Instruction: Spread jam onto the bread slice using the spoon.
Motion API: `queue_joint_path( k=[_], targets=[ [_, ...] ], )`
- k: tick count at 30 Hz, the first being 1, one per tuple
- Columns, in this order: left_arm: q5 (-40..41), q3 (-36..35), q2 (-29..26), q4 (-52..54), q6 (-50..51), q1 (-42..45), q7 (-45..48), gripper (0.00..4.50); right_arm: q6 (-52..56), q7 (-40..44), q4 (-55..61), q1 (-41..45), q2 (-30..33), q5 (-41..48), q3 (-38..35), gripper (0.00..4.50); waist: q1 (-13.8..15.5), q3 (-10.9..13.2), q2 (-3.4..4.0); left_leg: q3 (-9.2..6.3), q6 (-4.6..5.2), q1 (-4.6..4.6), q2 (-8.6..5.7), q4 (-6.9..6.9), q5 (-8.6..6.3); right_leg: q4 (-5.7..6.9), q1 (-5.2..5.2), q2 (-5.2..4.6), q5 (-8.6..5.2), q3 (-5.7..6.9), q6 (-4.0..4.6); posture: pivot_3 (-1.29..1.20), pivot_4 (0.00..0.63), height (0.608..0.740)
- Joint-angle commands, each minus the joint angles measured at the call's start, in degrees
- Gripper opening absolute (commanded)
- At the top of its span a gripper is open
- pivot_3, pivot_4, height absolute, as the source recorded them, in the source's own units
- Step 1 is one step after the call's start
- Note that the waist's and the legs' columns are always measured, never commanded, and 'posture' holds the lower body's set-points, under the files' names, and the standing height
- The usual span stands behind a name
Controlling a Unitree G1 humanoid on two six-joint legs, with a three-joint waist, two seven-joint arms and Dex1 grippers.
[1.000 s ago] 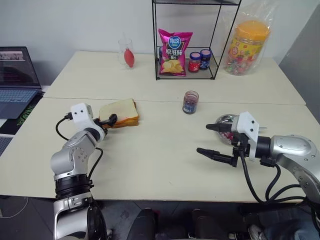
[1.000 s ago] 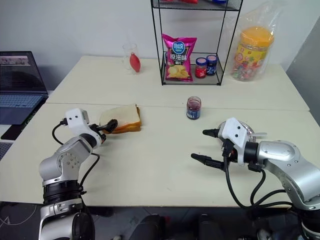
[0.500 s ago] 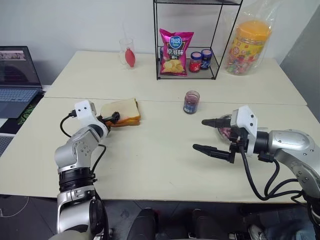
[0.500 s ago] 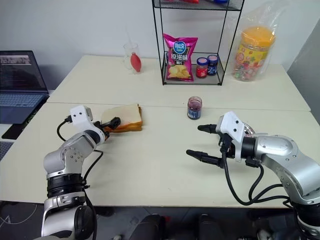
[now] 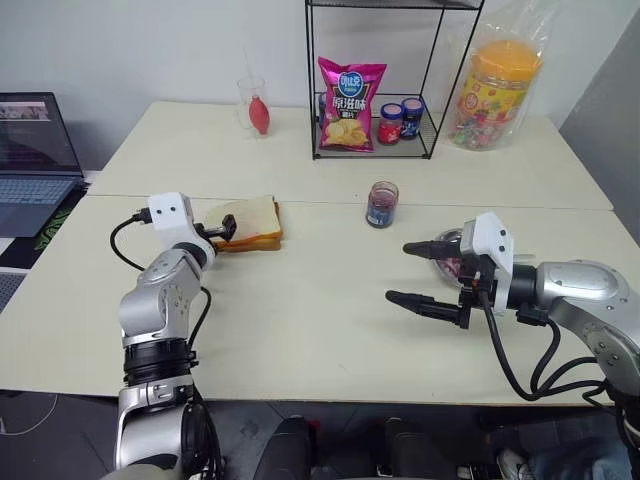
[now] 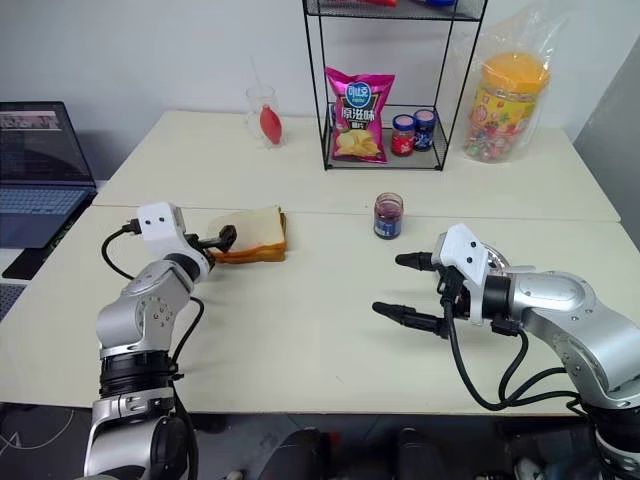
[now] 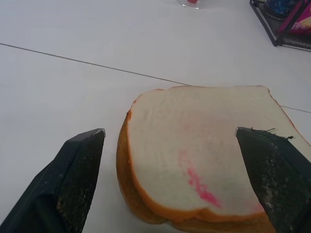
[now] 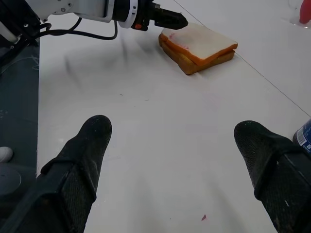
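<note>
The bread slice (image 7: 194, 150) lay flat on the surface (image 5: 320, 310), just ahead of the left pincer (image 7: 170, 179), whose fingers gaped empty around it. It looked soft, light and easily crushed, best steadied gently by its crust. The right pincer (image 5: 420, 272) hung released, well apart.

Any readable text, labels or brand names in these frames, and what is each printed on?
"原滋味": white characters on the pink chip bag standing in the wire rack.
Small blue logo above them on the bag: too small to read.
Labels on the two small jars in the rack: unreadable.
Label on the big candy jar: unreadable.
Laptop screen: blurred.
</note>
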State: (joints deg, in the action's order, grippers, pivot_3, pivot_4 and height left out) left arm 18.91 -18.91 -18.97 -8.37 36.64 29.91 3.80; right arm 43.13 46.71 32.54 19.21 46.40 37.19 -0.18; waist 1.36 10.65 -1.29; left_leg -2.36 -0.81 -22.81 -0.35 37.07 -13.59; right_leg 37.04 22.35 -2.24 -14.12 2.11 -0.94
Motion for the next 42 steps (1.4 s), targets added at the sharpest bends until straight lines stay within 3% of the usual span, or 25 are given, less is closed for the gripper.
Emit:
queue_joint_path(
  k=[1,25,37,42],
  targets=[
    [0.9,0.1,1.0,2.8,0.6,0.0,0.1,4.50,0.0,-0.3,1.7,1.5,0.5,0.8,-2.0,4.47,0.0,0.0,0.00,0.00,0.00,0.00,0.00,0.01,0.00,0.00,0.00,0.00,-0.02,0.00,-0.04,0.00,0.150,0.740],
    [4.5,-4.1,4.4,-0.9,4.4,4.0,-3.9,4.50,0.4,-0.6,1.7,1.1,0.5,0.5,-2.5,4.47,0.0,0.0,0.00,0.01,0.00,0.01,-0.01,0.01,0.00,0.02,0.00,0.02,-0.06,0.00,-0.12,0.00,0.150,0.740],
    [3.4,-3.7,4.2,-1.9,6.3,4.4,-6.0,2.37,0.4,-0.8,1.6,0.7,0.4,0.5,-2.5,4.50,0.0,0.0,-0.01,0.00,0.00,0.00,-0.03,0.01,0.00,0.01,-0.01,0.02,-0.06,0.00,-0.13,0.00,0.150,0.740],
    [3.3,-3.7,4.0,-1.5,5.8,4.3,-6.1,1.20,0.5,-0.9,1.6,0.7,0.4,0.4,-2.4,4.50,0.1,0.0,-0.01,-0.01,0.00,0.00,-0.03,0.01,0.00,0.01,-0.01,0.01,-0.06,0.01,-0.13,0.00,0.150,0.740]
  ],
)
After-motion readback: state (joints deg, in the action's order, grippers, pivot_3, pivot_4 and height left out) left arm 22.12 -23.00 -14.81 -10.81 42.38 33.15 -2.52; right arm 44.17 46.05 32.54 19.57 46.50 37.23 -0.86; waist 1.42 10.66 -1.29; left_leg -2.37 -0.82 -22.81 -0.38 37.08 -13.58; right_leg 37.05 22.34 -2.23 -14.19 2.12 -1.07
